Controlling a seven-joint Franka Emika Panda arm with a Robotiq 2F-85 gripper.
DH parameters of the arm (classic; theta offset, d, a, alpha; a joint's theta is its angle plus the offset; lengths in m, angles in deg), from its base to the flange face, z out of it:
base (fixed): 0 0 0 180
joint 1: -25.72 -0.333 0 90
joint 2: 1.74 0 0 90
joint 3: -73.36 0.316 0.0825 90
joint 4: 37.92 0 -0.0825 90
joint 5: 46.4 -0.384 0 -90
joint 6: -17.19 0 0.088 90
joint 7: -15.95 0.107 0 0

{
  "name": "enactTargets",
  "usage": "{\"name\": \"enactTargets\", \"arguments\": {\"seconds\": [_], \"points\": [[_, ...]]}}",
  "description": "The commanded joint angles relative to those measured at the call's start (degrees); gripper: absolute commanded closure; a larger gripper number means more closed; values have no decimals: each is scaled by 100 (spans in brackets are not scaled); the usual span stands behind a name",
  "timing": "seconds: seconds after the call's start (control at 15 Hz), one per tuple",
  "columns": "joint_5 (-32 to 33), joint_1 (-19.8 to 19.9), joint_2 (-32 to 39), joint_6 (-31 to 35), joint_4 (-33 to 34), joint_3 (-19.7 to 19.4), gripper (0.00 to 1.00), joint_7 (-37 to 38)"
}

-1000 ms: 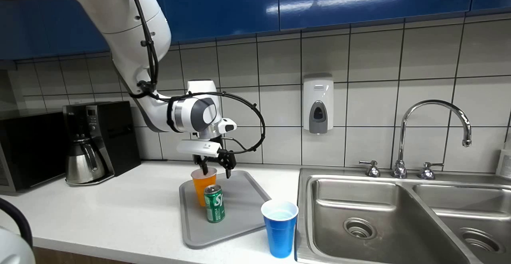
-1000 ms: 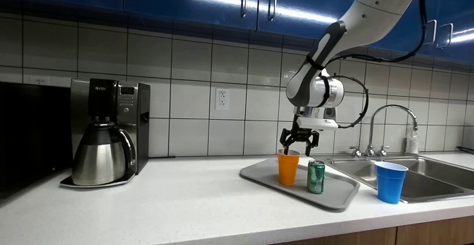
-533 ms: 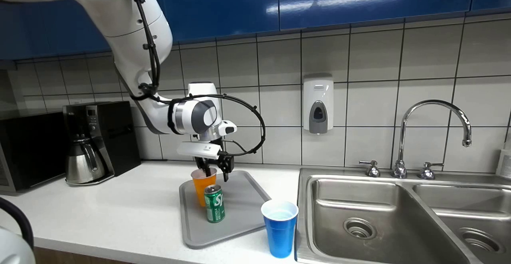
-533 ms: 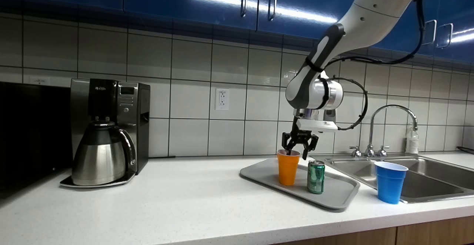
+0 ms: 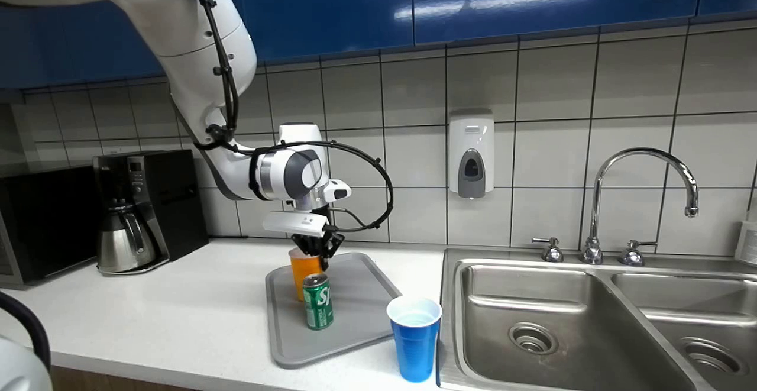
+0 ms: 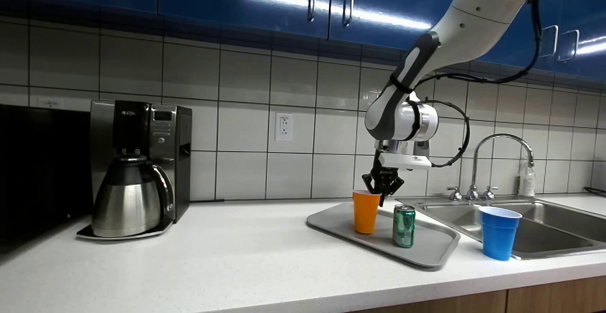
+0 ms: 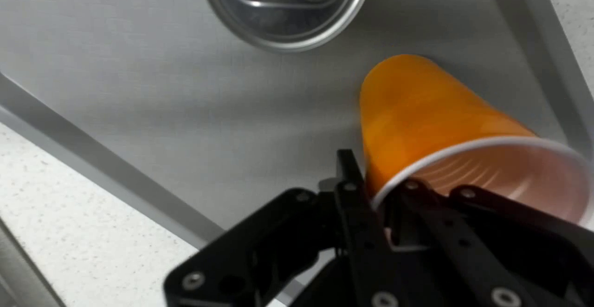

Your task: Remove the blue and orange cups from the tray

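The orange cup (image 6: 365,213) stands on the grey tray (image 6: 433,242), tilted slightly if at all. My gripper (image 7: 377,191) is shut on its wall in the wrist view: one finger (image 7: 348,163) lies outside the cup and the other reaches inside, its tip hidden behind the white rim. Both exterior views have the gripper (image 6: 381,199) pointing down at the cup's rim. Off the tray, the blue cup (image 5: 416,343) stands upright on the counter, close to the sink's edge; it is out of the wrist view.
A green soda can (image 5: 318,305) stands on the tray close to the orange cup. The steel sink (image 5: 532,373) with its faucet (image 5: 644,154) lies beyond the blue cup. A coffee maker (image 6: 142,175) stands at the other end of the counter (image 6: 213,261), below blue cabinets.
The gripper came down slightly, then its jaws drew together from wide apart onto the orange cup's wall. The cup shifted a little with them. Blue cup and can stayed put.
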Motion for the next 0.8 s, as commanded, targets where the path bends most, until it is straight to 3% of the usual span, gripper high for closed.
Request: {"name": "enactTargets", "arguments": {"seconds": [0.0,0.73], "points": [[43,33,7,-17,88,52,100,54],[-179,127,-260,-55,0,188,99,-115]]}}
